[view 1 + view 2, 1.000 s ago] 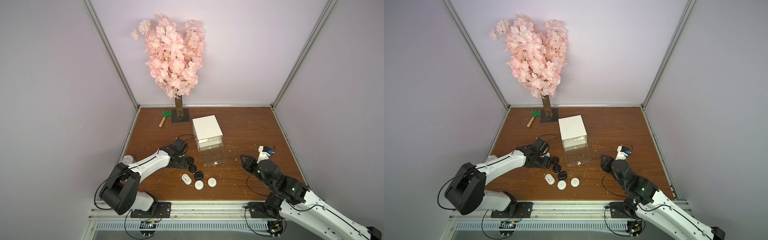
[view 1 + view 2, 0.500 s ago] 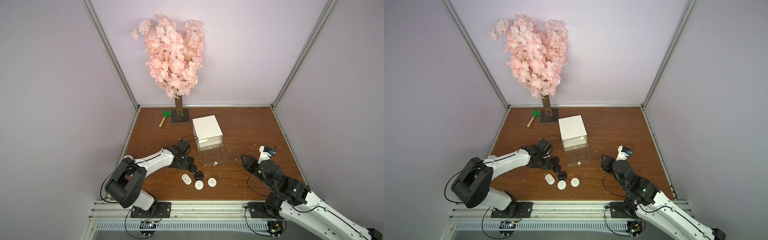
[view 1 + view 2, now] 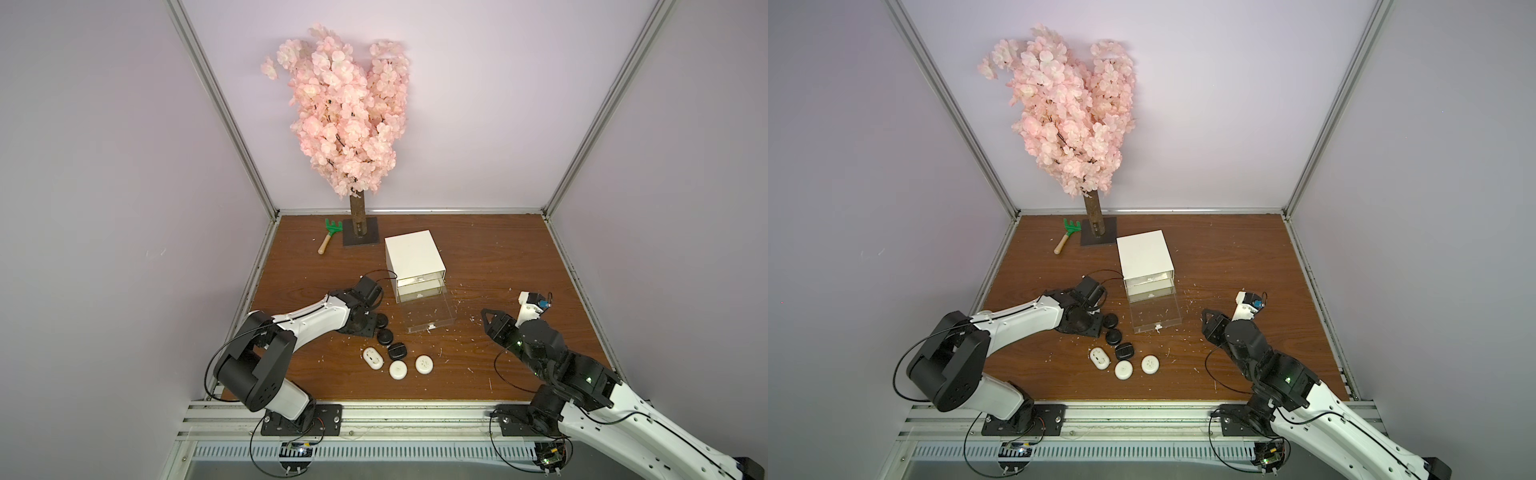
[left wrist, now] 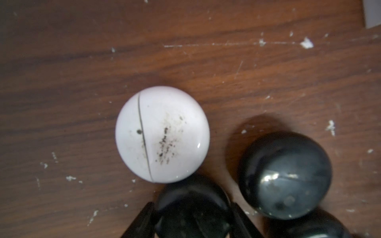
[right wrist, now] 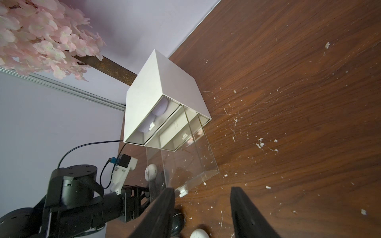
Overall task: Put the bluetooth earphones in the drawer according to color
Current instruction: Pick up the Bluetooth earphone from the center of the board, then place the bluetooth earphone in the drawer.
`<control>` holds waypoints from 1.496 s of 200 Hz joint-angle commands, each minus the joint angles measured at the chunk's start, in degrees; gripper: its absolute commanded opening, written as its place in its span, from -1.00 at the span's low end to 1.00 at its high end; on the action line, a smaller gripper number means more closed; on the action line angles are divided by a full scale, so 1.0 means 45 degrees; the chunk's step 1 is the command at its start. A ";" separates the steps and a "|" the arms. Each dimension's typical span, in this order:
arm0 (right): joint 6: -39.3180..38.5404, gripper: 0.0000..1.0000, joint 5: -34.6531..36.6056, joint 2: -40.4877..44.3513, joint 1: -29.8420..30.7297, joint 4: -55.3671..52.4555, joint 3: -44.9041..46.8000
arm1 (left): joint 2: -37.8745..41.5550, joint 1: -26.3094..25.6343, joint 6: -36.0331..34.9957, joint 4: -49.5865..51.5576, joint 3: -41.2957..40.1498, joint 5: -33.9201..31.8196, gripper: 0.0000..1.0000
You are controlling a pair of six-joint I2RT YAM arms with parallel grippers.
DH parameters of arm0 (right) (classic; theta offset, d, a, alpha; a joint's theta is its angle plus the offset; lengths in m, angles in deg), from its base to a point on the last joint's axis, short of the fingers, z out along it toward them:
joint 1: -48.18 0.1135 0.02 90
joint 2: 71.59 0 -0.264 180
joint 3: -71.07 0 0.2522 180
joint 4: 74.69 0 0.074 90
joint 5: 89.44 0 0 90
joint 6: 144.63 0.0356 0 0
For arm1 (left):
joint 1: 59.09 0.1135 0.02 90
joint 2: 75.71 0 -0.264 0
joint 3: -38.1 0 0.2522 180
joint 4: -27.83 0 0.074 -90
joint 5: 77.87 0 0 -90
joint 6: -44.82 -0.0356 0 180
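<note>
Left fingers point(image 4: 142, 222) clamped on round black earphone case point(image 4: 192, 208), lower centre of frame, pale round case point(image 4: 162, 134) just beside, right fingers point(image 5: 247, 212) apart above brown wooden surface point(image 5: 288, 103)

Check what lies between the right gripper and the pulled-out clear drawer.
Only bare tabletop with white flecks, seen in both top views, between right gripper and drawer.
</note>
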 commanded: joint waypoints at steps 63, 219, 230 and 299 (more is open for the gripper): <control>-0.0299 0.02 -0.0001 -0.0291 -0.0111 0.0139 -0.0541 | 0.2372 -0.0145 -0.0248 0.1347 0.0629 0.0513 -0.08; -0.0478 0.02 0.0238 -0.0333 -0.0267 -0.0159 -0.0776 | 0.0325 -0.3394 -0.1187 0.2488 0.5983 0.0189 -0.14; -0.0513 0.02 0.0223 -0.0334 -0.0287 -0.0196 -0.0796 | -0.0195 -0.3528 -0.1904 0.2759 0.6499 0.0200 -0.14; -0.0572 0.02 0.0260 0.0107 -0.0352 -0.0201 -0.0641 | -0.3042 -0.3600 -0.5002 0.3821 0.9132 0.0792 -0.11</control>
